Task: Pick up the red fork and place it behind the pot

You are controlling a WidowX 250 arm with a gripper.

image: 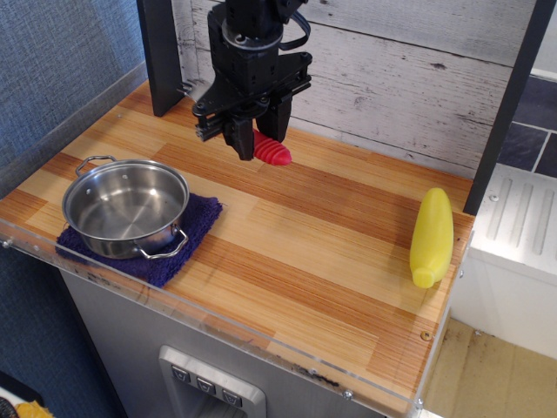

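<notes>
Up near the back edge of the desk, the black gripper [258, 139] has its fingers clamped on the red fork [271, 151]; only the ribbed red handle shows, sticking out low and to the right from between the jaws, and the metal head is hidden. Whether the handle's tip touches the wood I cannot tell. The pot [126, 207] sits by the front-left corner, shiny and round, on a dark purple cloth [198, 225] that pokes out beneath it, one wire loop handle toward the left edge, the other toward the front. Gripper and fork are behind the pot and off to its right. A yellow bottle-shaped object [432, 237] lies by the right edge.
</notes>
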